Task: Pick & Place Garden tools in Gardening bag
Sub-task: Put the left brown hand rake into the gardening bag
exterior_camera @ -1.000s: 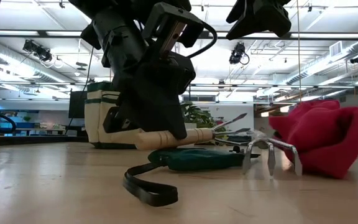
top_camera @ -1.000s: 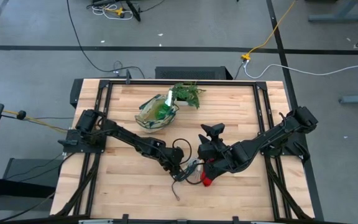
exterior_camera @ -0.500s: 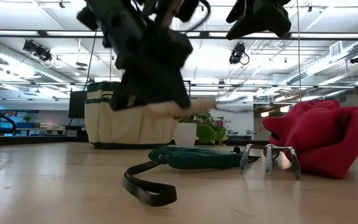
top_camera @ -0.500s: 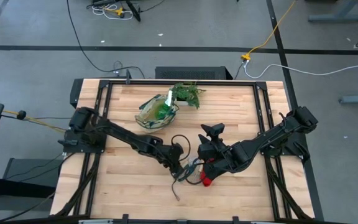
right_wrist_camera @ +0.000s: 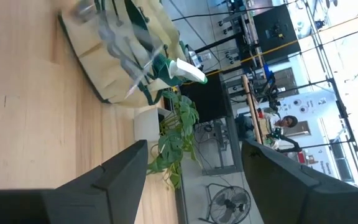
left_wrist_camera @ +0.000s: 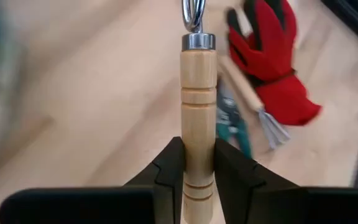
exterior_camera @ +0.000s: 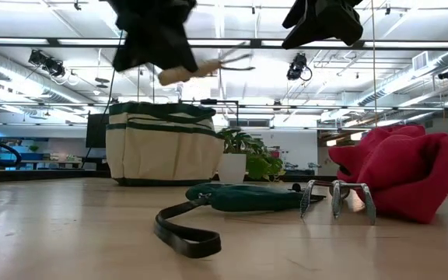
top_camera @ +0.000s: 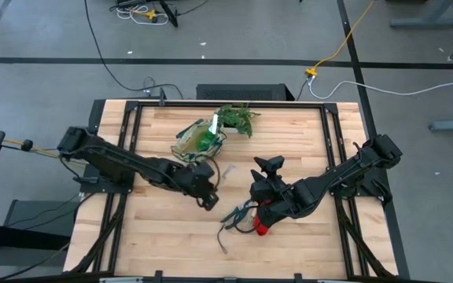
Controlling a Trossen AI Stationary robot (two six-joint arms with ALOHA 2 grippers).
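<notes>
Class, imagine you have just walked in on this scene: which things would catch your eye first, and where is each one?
The left gripper is shut on a wooden-handled tool, lifted well above the table near the gardening bag. On the table in front lie the bright red gloves beside a small metal rake and green-handled pruners. The open right gripper hangs just above that pile.
</notes>
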